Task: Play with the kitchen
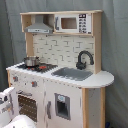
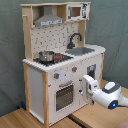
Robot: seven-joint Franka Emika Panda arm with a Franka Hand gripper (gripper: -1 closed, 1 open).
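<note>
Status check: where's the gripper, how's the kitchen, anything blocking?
Gripper at the kitchen front, beside the oven door; finger state unclear. Oven door shut, pot on stovetop. No obstruction seen.

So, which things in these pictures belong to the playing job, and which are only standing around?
Belonging to the job:
- the kitchen
- its oven door
- its stovetop
- its sink
- its faucet
- its microwave
- the pincer, near the oven door

Only standing around:
- the small metal pot on the stovetop
- the grey curtain behind
- the wooden tabletop
</note>
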